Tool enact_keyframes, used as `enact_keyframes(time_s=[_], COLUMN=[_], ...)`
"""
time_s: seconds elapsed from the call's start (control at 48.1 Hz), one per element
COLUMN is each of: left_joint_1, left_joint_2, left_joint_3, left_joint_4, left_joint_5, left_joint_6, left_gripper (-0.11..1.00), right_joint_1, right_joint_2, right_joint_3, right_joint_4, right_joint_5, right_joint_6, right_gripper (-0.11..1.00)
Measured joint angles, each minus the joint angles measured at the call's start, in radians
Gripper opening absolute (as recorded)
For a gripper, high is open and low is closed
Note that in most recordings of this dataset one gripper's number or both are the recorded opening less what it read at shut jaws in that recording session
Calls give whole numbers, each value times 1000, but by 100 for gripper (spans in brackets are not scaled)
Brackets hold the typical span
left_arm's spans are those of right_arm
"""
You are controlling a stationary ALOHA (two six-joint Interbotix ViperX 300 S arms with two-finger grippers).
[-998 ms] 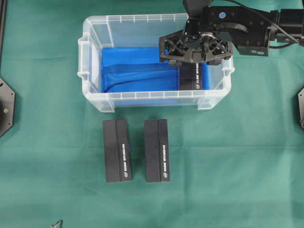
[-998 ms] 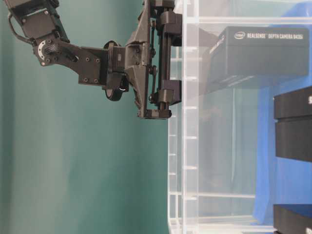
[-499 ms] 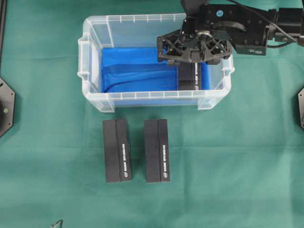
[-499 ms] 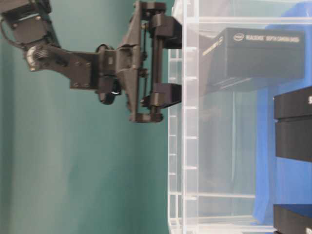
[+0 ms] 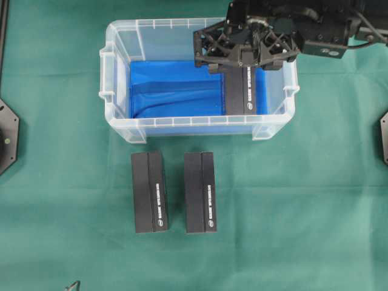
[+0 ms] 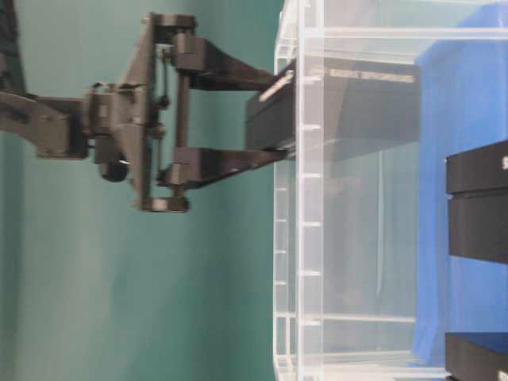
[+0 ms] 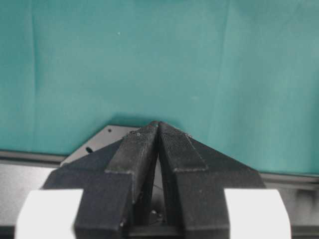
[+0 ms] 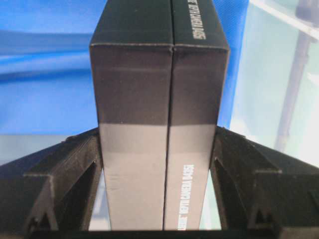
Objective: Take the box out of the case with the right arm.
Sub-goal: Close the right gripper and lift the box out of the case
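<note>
The case [image 5: 182, 121] is a clear plastic bin lined with a blue sheet [image 5: 170, 91]. The box [image 5: 245, 91], long and black with white lettering, is at the bin's right end. My right gripper [image 5: 242, 53] is shut on the box's far end, one black lattice finger on each long side. In the table-level view the held end of the box [image 6: 270, 119] pokes past the rim of the case [image 6: 309, 238], between the fingers of the right gripper [image 6: 279, 115]. The right wrist view shows the box [image 8: 158, 74] filling the right gripper [image 8: 158, 142]. My left gripper [image 7: 158, 124] is shut, empty, over green cloth.
Two more black boxes [image 5: 150, 191] [image 5: 200, 191] lie side by side on the green cloth in front of the case. Black mounts sit at the left edge [image 5: 7, 136] and right edge [image 5: 384, 139] of the table.
The right gripper has risen and drawn toward the bin's far wall, taking the box's gripped end up past the rim. The left gripper has not moved.
</note>
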Motion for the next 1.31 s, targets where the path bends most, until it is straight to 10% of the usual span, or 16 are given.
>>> enact_keyframes(time_s=[0.79, 1.309], left_joint_1=[0, 0], left_joint_2=[-12, -11], left_joint_3=[0, 0], left_joint_4=[0, 0], left_joint_5=[0, -2], left_joint_6=[0, 0], left_gripper=[0, 0], right_joint_1=[25, 37], right_joint_2=[-25, -25], right_joint_3=[-296, -319], right_joint_4=[-38, -51], right_joint_5=[327, 347], right_joint_6=[2, 3], right_gripper=[65, 65])
